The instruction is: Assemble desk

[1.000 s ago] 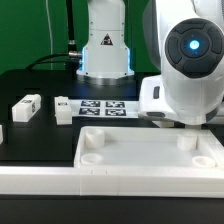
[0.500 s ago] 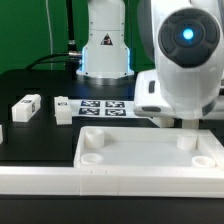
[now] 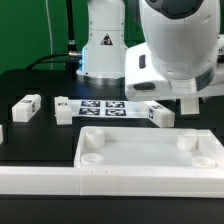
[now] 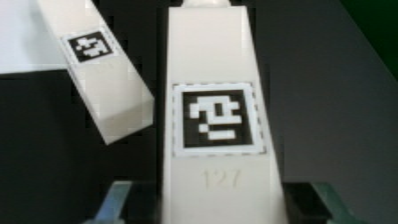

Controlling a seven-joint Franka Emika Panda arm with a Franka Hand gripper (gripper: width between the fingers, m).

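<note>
one desk top (image 3: 150, 158) lies near, right of centre. the exterior view shows four legs: far-left leg (image 3: 27, 106), middle leg (image 3: 62, 109), right leg (image 3: 158, 113) under my arm, held leg. my gripper (image 4: 217, 203), hidden there, is part-closed, clamping a held leg (image 4: 217, 110). another leg (image 4: 98, 70) lies beside it. a white piece (image 3: 2, 133) is cut off at the left.
</note>
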